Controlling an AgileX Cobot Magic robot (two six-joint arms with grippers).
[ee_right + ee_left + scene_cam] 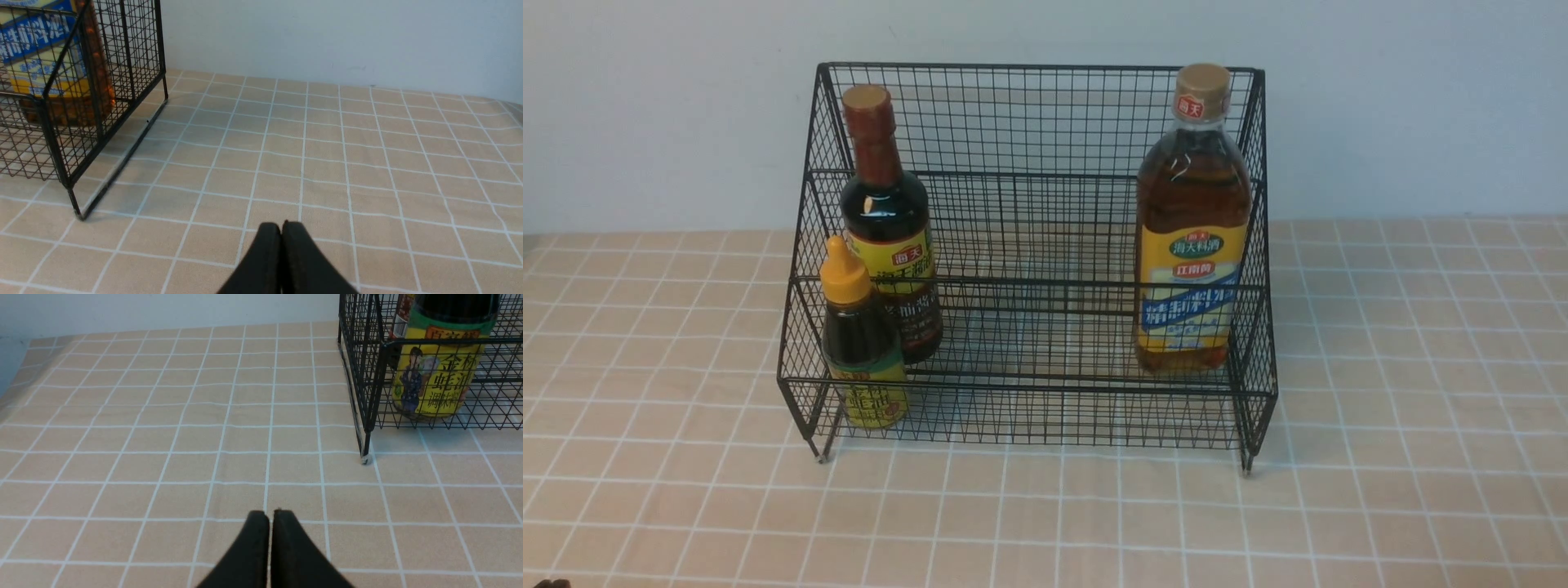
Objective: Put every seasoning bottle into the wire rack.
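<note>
The black wire rack (1029, 282) stands mid-table with all three bottles upright inside. On its left side are the tall dark soy bottle (888, 224) and, in front of it on the lower tier, the small dark bottle with a yellow nozzle cap (859, 335). The large amber bottle with a tan cap (1192, 229) stands at the right. In the left wrist view, my left gripper (268, 514) is shut and empty over bare cloth, with the rack's corner (367, 396) and the small bottle (439, 371) ahead. My right gripper (281, 226) is shut and empty, away from the rack (77, 122) and the amber bottle (61, 73).
A beige tablecloth (1380, 408) with a white grid covers the table. A pale wall (645, 106) rises right behind the rack. The rack's short feet (1245, 465) rest on the cloth. Neither arm shows in the front view.
</note>
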